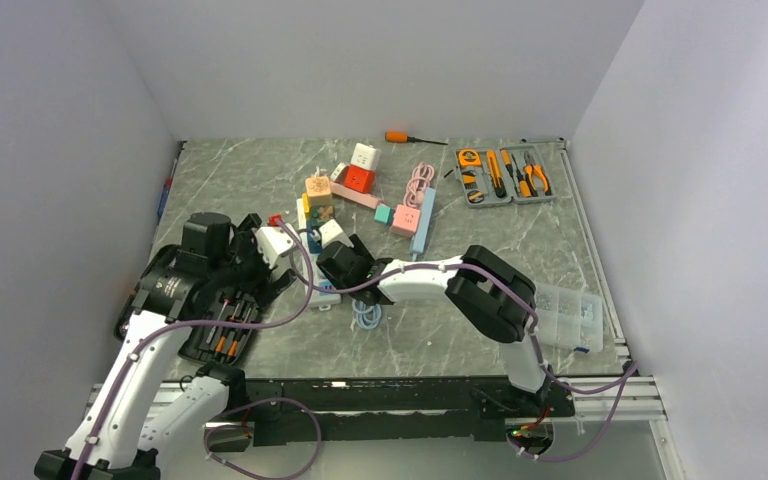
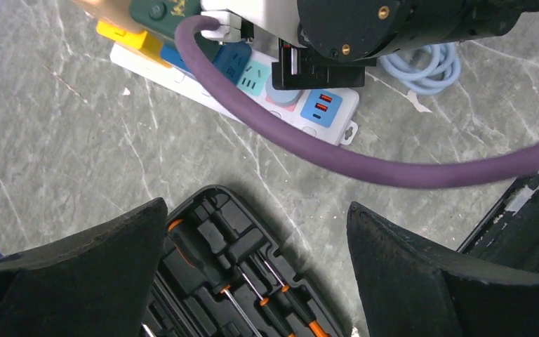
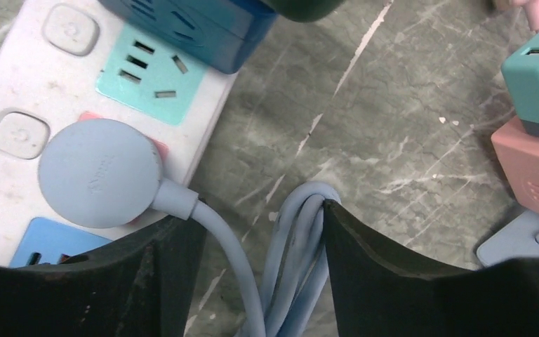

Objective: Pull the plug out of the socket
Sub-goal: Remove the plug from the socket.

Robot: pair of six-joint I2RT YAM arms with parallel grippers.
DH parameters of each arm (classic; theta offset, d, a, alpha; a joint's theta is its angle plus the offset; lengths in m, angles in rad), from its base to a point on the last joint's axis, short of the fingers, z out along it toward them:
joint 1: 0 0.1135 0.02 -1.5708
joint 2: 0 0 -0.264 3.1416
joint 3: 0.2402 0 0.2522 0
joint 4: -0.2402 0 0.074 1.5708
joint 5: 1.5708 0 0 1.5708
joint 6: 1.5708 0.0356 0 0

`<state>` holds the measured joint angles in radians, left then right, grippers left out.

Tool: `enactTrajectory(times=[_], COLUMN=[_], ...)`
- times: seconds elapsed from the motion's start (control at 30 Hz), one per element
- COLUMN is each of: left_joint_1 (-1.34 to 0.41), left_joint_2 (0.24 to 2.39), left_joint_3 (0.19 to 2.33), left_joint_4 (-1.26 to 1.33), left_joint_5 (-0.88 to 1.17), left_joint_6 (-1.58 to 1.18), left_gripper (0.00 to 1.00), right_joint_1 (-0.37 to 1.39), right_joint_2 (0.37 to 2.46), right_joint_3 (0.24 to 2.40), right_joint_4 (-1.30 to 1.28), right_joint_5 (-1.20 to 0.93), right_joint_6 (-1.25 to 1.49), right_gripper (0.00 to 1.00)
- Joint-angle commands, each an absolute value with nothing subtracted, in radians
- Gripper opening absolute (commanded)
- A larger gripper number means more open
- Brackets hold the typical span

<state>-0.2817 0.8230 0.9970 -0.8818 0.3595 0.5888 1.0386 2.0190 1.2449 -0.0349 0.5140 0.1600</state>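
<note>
Plug: a round grey-blue plastic plug (image 3: 98, 172) sits pressed flat into a pink socket, not yet pulled.
Socket: that socket belongs to a long white plastic power strip (image 3: 35, 77) lying on the grey marble counter (image 3: 393, 105). The teal socket next to the plug is free, and a dark blue adapter block (image 3: 196, 28) fills the one beyond it.
Cord: a pale blue rubber cable (image 3: 231, 274) leaves the plug's side and runs into a loose coil just beside the strip.
Right hand: the right hand (image 3: 256, 217) hangs low at the strip's edge with its 2 fingers apart, grasping nothing. The cord and coil lie in the gap, and the plug sits just outside 1 finger. It is already clenching where it is, on the cord beside the plug.
Left hand: the left hand (image 2: 256, 210) is fully released and holds nothing. It is above an open black plastic tool case (image 2: 217, 239) of screwdrivers near the strip, perhaps placed there to press the strip down.
Risk: nothing holds the strip, so it may lift along with the plug.
</note>
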Motion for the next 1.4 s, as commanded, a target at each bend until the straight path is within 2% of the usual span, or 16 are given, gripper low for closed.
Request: enactTrajectory(times=[0.0,0.17,0.33,0.47,0.63,0.77,1.03,1.37], left_joint_1=[-0.261,-0.261,-0.261,-0.26,-0.261,-0.261,-0.261,-0.261], left_joint_2=[0.804,0.799,0.763,0.734,0.522,0.354,0.141,0.179], left_joint_3=[0.881,0.744,0.693,0.706,0.601,0.468,0.28,0.197], left_joint_4=[-0.781,-0.682,-0.671,-0.776,-0.768,-0.701,-0.649,-0.487], left_joint_5=[0.391,0.372,0.408,0.414,0.434,0.501,0.65,0.699], left_joint_6=[0.598,0.594,0.633,0.781,1.094,1.24,1.373,1.343], left_gripper=[0.99,0.99,0.99,0.99,1.0,0.99,0.99,0.99], right_joint_1=[1.045,1.046,1.045,1.043,1.035,1.029,0.984,0.948], right_joint_2=[2.055,2.002,1.909,1.873,1.839,1.831,1.773,1.703], right_joint_3=[1.264,1.233,1.211,1.247,1.25,1.256,1.222,1.135], right_joint_4=[0.008,0.05,0.054,0.007,0.005,0.01,0.056,0.151], right_joint_5=[0.508,0.491,0.413,0.334,0.271,0.241,0.141,0.025], right_joint_6=[0.163,0.176,0.198,0.22,0.274,0.317,0.43,0.575], right_gripper=[0.56,0.19,0.01,0.0,0.0,0.0,0.0,0.0])
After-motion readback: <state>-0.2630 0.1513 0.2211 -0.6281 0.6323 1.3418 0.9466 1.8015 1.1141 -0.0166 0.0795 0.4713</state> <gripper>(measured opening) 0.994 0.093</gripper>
